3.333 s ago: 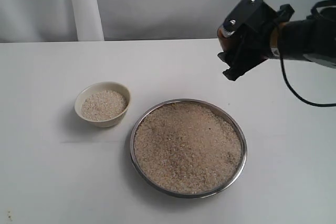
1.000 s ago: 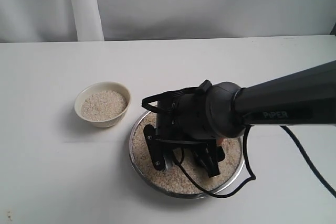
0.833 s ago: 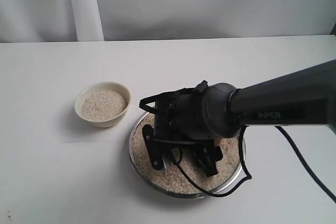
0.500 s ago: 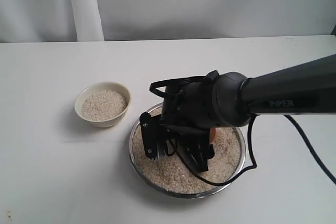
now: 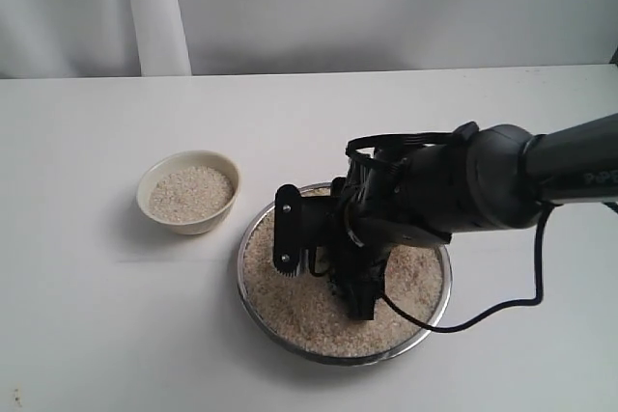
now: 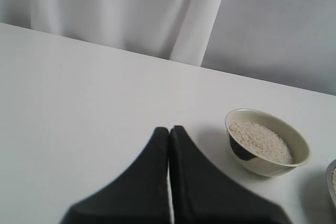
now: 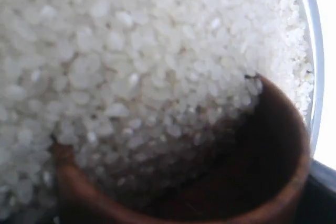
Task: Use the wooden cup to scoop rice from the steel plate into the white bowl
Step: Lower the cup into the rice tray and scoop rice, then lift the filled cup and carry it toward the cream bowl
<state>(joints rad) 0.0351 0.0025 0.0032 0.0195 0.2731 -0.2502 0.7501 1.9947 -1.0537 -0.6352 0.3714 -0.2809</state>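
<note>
Scooping seems the step in hand: the right gripper (image 5: 323, 260) pinches the wooden cup (image 7: 262, 182), tipped low inside the steel plate (image 5: 242, 282), its mouth half buried in the rice (image 7: 131, 51). To do it well, push forward, then turn the mouth up slowly, so no grains go over the plate's rim. The white bowl (image 5: 193, 221), partly filled, stands just beside the plate. The left gripper (image 6: 169, 132), pressed together, hangs farther from the plate.
</note>
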